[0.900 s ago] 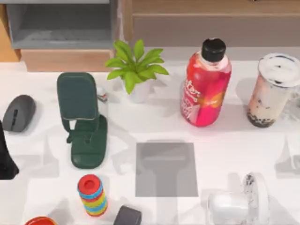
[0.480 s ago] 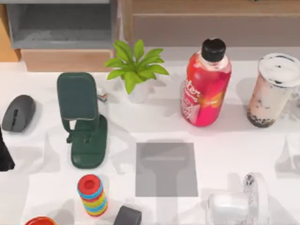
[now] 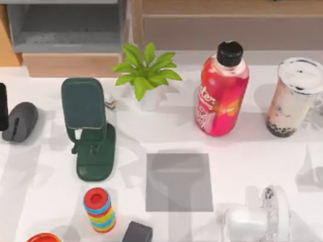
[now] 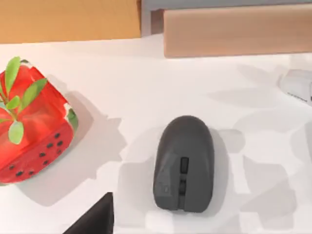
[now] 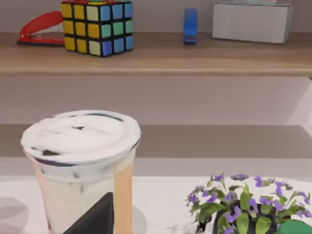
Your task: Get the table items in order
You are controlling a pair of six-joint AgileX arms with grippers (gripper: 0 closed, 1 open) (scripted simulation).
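Left gripper (image 3: 3, 107) has moved up the table's left edge, now right beside the mouse (image 3: 20, 121) in the top view; fingers' state: cannot tell. Mouse flat on the tabletop (image 3: 242, 156), far left. Milk-tea cup (image 3: 293, 97) upright, far right. Right arm's fingers: cannot tell.

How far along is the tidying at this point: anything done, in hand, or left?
Nothing looks placed yet. In hand: the left pincer is at the table's left edge, right beside the mouse, which lies ungrasped. Left: the milk-tea cup stands untouched at the far right.
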